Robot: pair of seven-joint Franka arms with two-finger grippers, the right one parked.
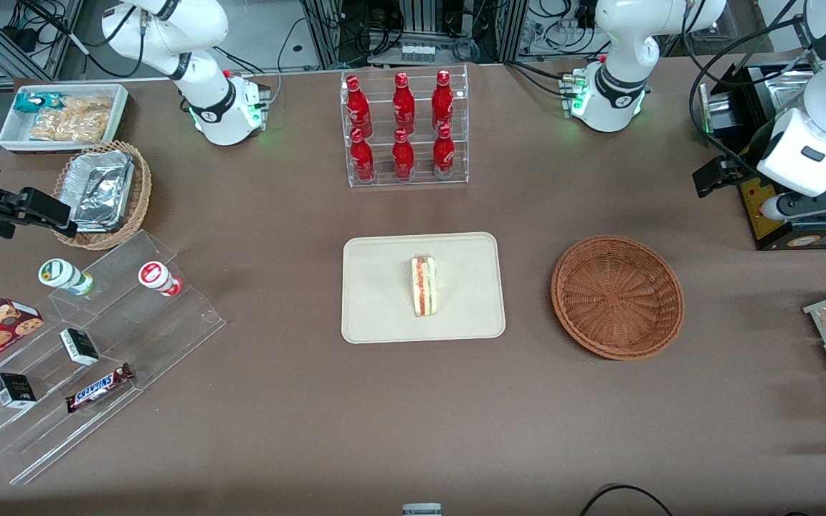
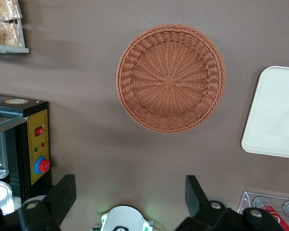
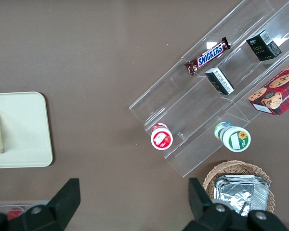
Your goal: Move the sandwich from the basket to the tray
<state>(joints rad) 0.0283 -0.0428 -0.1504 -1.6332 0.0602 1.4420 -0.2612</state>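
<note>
The tool (image 2: 130, 197) hangs high above the table (image 1: 312, 444) at the working arm's end, farther from the front camera than the basket (image 1: 618, 297). Its two fingers (image 2: 62, 192) stand wide apart with the basket and the white base of another arm showing between them; it holds nothing and touches nothing.

Below it in the wrist view lies the basket, round, reddish-brown and with nothing in it (the woven bottom shows clear across). Beside the basket, toward the middle of the table, sits the tray (image 1: 377, 301), and the sandwich (image 1: 424, 286) lies on it near its centre, cut edge up with the red and green layers showing. The sandwich rests well inside the rim and is apart from the basket.

So the task looks done, as far as can be judged: the sandwich is out of the basket and settled on the tray, and the tool has let go. Nothing seems left but to park the arm.

Farther from the front camera than the tray stands a clear rack of red bottles (image 1: 404, 125). At the working arm's end, a black box with a red button (image 2: 38, 154) sits near the tool.
</note>
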